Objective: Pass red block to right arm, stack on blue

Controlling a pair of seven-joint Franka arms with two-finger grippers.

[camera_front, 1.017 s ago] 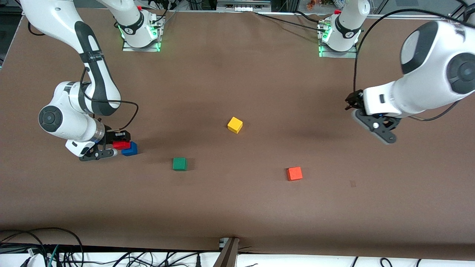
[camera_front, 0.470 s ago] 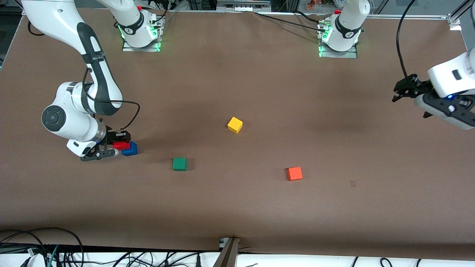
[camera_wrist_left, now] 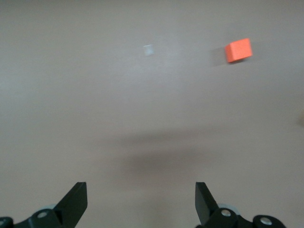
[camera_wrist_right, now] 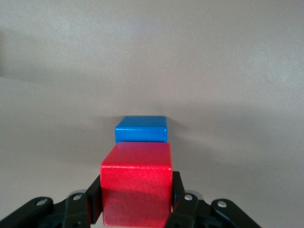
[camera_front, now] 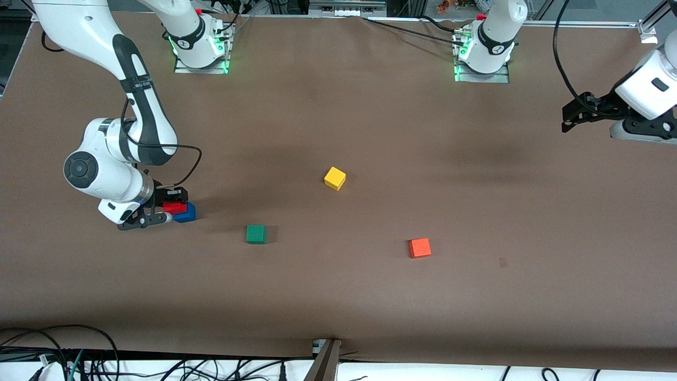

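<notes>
- I'm driving a robotics lab bench: two white Franka arms are bolted on metal base plates with green status lights, at the table edge farthest from the front camera.
- The table wears a plain brown cover, bare except for small coloured test cubes: yellow cube, green cube, orange cube, blue cube.
- Loose black cables tangle just below the table's nearest edge, and more cables trail by the left arm's base.
- Aluminium framing shows at the table corner near the left arm's base.
</notes>
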